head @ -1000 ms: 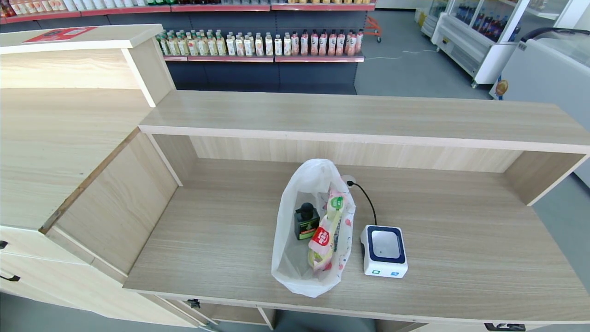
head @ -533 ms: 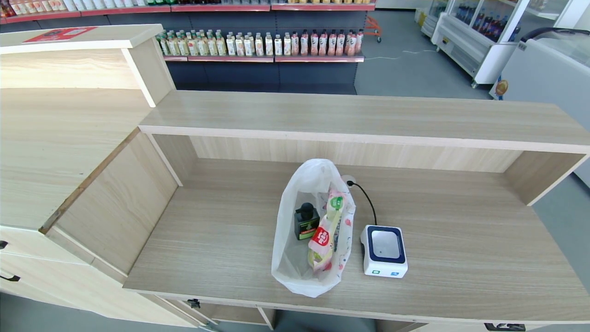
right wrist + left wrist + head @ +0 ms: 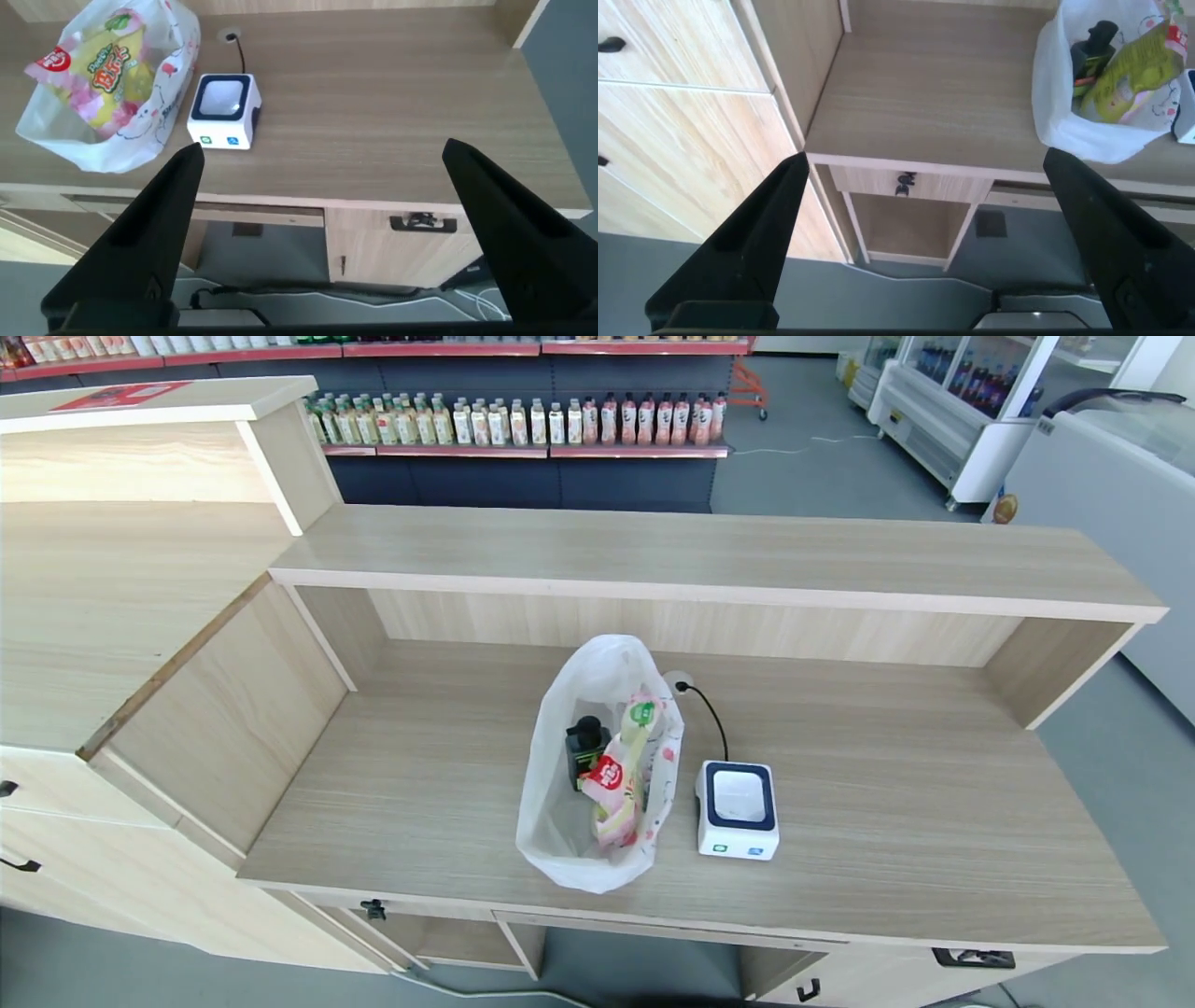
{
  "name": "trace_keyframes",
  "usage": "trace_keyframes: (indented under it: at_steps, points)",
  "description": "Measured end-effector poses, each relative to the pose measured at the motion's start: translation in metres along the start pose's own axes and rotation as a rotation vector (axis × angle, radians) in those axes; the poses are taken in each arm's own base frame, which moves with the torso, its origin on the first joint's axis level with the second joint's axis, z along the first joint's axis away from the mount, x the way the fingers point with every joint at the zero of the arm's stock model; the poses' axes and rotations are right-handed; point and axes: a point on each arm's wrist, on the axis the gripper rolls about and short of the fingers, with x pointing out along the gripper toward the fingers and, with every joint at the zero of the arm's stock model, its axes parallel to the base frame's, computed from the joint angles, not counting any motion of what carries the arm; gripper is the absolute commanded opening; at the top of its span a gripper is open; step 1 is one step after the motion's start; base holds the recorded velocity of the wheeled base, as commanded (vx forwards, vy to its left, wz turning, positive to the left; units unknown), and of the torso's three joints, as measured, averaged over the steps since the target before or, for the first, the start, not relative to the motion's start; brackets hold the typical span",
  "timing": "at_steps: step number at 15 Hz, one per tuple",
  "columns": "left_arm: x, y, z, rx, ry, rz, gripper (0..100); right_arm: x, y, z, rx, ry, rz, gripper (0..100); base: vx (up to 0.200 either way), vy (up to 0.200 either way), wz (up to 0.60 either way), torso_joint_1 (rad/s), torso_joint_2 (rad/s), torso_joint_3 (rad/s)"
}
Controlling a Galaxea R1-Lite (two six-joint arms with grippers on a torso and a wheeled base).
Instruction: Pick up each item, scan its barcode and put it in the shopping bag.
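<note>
On the light wooden counter (image 3: 934, 821) the thin white plastic shopping bag (image 3: 546, 803) stands open, just beside the white box-shaped barcode scanner with a dark blue frame (image 3: 738, 809), whose black cable (image 3: 711, 719) runs to a hole at the back. Inside the bag are a dark bottle with a black pump top (image 3: 584, 745) and a colourful soft snack packet (image 3: 616, 784) leaning against it. Compared with half a second ago the whole head picture has shifted, so it is the camera that moved; bag, scanner and the two items keep the same places to each other. The left gripper (image 3: 924, 157) and the right gripper (image 3: 322, 147) hang in front of the counter edge, the fingers of both spread wide and holding nothing. With both items bagged, I judge the task finished or nearly so.
</note>
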Motion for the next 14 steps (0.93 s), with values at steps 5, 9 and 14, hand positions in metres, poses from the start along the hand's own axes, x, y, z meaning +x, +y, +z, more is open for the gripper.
trace_keyframes:
  at_steps: [5, 9, 14]
  points:
    - [0.0000, 0.0000, 0.0000, -0.003, 0.000, -0.001, 100, 0.0000, 0.0000, -0.0002, 0.000, 0.001, -0.001, 100, 0.000, -0.080, 0.00, -0.001, 0.00, 0.000]
    - [0.0008, 0.0000, 0.0002, -0.001, 0.011, -0.004, 100, 0.0001, 0.0001, -0.0001, -0.004, 0.001, 0.000, 100, 0.200, -0.200, 0.00, 0.003, -0.01, 0.001]
    - [0.0016, 0.0000, 0.0005, -0.001, 0.021, -0.007, 100, 0.0001, 0.0000, -0.0001, -0.001, 0.002, 0.001, 100, 0.200, -0.200, 0.00, 0.012, 0.00, -0.001]
